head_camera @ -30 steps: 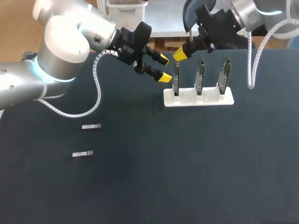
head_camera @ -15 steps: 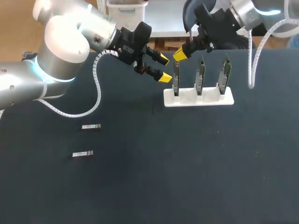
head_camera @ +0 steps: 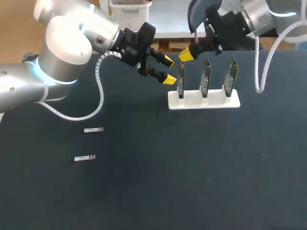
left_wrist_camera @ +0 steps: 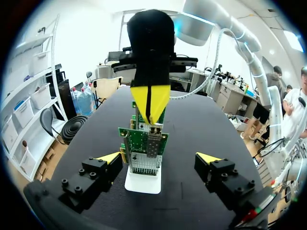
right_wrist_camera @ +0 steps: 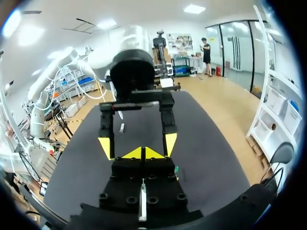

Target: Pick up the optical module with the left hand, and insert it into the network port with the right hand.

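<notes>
Two silver optical modules (head_camera: 93, 130) (head_camera: 85, 157) lie on the dark table at the left, far from both grippers. A white stand (head_camera: 204, 101) holds three upright green cards; the leftmost card (head_camera: 181, 79) (left_wrist_camera: 143, 143) carries a metal network port (left_wrist_camera: 153, 142). My left gripper (head_camera: 167, 70) (left_wrist_camera: 158, 158) is open, level with that card's left side, nothing between its fingers. My right gripper (head_camera: 186, 54) (left_wrist_camera: 150, 101) (right_wrist_camera: 142, 153) is shut just above the same card's top, and I see nothing in it. The right wrist view has the left gripper (right_wrist_camera: 137, 122) facing it.
The other two cards (head_camera: 205, 76) (head_camera: 230, 75) stand to the right in the stand. The table's back edge runs just behind both grippers. Dark tabletop stretches across the front and right.
The right gripper has edged slightly up and to the right above the leftmost card. The left arm and the modules have stayed put.
</notes>
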Tool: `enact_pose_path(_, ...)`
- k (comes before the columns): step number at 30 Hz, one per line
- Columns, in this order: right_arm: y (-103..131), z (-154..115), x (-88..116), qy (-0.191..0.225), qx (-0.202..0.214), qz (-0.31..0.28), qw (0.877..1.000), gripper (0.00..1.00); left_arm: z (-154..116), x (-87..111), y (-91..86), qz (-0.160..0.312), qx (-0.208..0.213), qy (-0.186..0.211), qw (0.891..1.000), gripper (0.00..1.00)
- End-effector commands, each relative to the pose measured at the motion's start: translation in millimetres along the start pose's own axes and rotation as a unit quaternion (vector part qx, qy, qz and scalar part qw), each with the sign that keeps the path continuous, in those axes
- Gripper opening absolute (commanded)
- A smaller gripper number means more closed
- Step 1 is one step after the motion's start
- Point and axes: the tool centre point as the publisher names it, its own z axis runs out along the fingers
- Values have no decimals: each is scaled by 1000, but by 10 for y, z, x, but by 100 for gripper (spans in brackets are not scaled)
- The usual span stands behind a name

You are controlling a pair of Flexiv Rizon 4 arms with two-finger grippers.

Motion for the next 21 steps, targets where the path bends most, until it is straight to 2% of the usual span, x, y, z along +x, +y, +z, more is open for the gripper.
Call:
enact_pose_path(1, 101, -155, -78, -22, 4, -9, 1000, 0, -4, -3, -11, 0, -1, 1, 1000, 100)
enact_pose_path(7, 114, -311, -138, -38, 12, -20, 999, 0, -4, -3, -11, 0, -1, 1, 1000, 100)
enact_pose_path(21, 55, -630, 189, -17, 6, -8, 1000, 0, -4, -3, -11, 0, -1, 1, 1000, 100)
